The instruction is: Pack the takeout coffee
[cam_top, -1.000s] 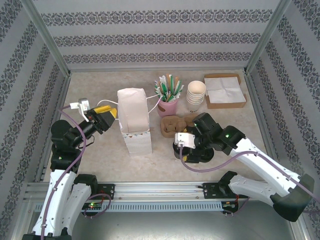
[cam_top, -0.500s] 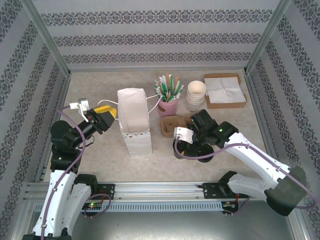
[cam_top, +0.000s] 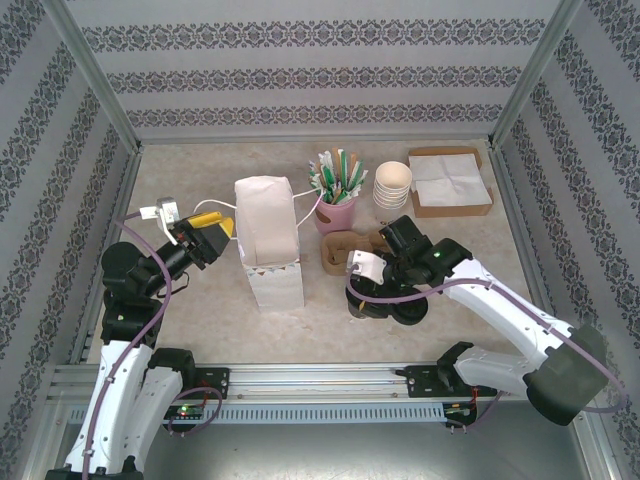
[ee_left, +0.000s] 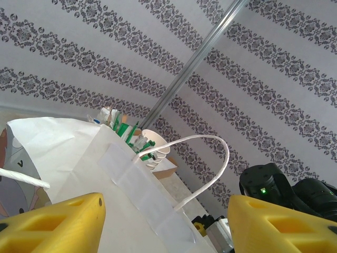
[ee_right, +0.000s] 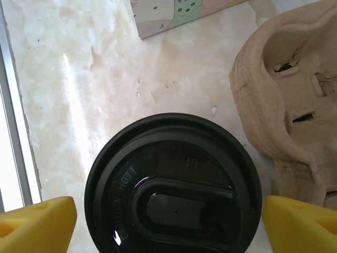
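Black plastic fills the right wrist view: the lid [ee_right: 179,208] of the takeout coffee [ee_right: 121,174], seen from straight above.

Position: the cup stands on the table [ee_right: 79,79], just beside the brown pulp carrier [ee_right: 284,105] and near the lower corner of the white paper bag [cam_top: 268,235].

Right gripper [ee_right: 168,226]: fingers spread wide, one yellow tip on each side of the lid. A gap shows at the left tip only, yet nothing is pinched.

Left gripper [ee_left: 164,205]: fingers also apart, pointed at the bag's side wall, with a handle loop arching ahead of them. No pinch on paper or handle can be seen. Judged to be there to steady the bag.

Step in hand (judgement): the reach is done and the grasp not yet made. The bag holds no cup that can be seen.

Next move (judgement): close the right fingers evenly on the cup wall below the lid rim, lightly enough not to crush the paper. Open them again soon after, leaving the cup on the table. The carrier sits close on one side, so the fingers have little room there.

Orientation: cup upright, long axis vertical, lid facing up at the wrist camera. The oblong recess in the lid runs across the line between the fingertips' sides, left to right in that view. Keep the axis vertical throughout, since tilting risks a spill.
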`<act>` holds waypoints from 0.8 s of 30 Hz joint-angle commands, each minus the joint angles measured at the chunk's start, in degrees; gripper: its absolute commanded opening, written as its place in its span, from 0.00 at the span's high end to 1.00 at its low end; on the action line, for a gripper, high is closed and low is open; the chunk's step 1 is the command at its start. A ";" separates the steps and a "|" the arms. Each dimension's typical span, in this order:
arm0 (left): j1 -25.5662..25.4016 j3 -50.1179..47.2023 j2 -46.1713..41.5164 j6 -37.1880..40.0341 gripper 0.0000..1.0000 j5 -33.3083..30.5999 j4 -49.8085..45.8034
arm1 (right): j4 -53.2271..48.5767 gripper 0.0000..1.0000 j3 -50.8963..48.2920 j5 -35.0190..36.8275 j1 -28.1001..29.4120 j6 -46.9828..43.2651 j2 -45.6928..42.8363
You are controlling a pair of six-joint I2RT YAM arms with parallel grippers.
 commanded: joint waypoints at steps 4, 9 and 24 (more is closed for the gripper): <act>0.07 -0.31 -0.64 -0.10 0.37 1.10 3.41 | -1.53 0.16 0.91 -0.65 -0.33 0.12 0.57; 0.07 -0.26 -0.63 0.01 0.37 1.11 3.37 | -1.82 0.19 0.72 -0.36 -0.10 0.12 1.32; 0.07 -0.20 -0.72 0.26 0.37 1.11 3.10 | -3.89 0.34 -0.62 1.82 0.70 -0.37 4.57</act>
